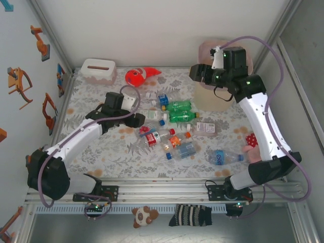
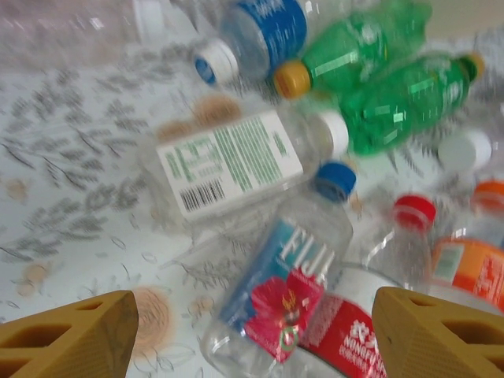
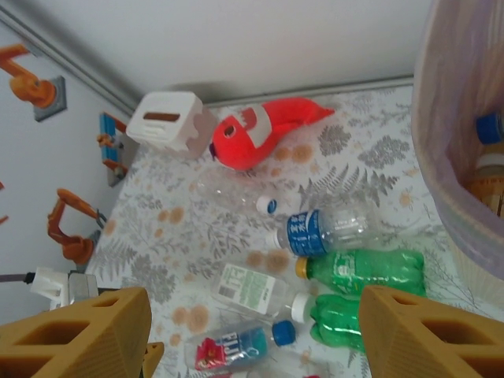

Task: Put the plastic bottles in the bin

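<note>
Leaf-patterned tablecloth (image 1: 119,152), glossy clear and green plastic bottles (image 1: 181,116), left hand (image 2: 253,305) open, right hand (image 3: 256,298) open

Table (image 1: 116,152) is viewed whole from above, arm bases (image 1: 96,195) at btm. Bottle pile (image 2: 228,161) is framed close by L wrist cam, from farther by R wrist cam; green bottles (image 3: 362,272) are shared.

The tabletop (image 1: 126,158) is covered by a pale leaf-patterned cloth and enclosed by plain white walls (image 1: 152,30); orange arm-shaped stickers (image 1: 19,83) are fixed to the left one.
</note>
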Robot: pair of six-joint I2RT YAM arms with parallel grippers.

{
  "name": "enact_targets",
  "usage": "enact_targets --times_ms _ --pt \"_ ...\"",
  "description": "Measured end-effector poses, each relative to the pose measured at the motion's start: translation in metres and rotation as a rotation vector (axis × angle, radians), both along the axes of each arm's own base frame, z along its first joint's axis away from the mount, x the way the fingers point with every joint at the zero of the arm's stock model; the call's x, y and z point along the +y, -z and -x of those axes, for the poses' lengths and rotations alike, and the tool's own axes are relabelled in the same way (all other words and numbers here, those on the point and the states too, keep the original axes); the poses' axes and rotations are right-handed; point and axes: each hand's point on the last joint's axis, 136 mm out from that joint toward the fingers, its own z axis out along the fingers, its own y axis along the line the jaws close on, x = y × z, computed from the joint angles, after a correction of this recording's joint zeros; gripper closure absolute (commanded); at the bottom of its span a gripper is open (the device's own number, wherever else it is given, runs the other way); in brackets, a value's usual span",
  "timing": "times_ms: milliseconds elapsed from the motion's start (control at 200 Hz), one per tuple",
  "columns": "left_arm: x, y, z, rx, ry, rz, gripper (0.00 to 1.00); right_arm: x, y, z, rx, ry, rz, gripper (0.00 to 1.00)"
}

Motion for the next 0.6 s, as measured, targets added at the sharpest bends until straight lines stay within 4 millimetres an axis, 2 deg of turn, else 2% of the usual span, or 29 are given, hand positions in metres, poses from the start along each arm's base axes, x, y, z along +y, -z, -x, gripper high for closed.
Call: enact_targets --times_ms 140,356,601 --pt "0.002 0.024 0.016 0.113 0.085 -0.084 0.23 0.001 0.007 0.001 0.003 -0.02 0.019 0.31" --pt "0.004 0.036 0.031 0.194 0.207 -0.178 0.2 0.001 0.013 0.005 0.0 -0.042 0.037 0.31" --pt "0.006 0.051 0.029 0.253 0.303 -0.283 0.2 -0.003 0.017 0.017 0.001 -0.044 0.044 0.3"
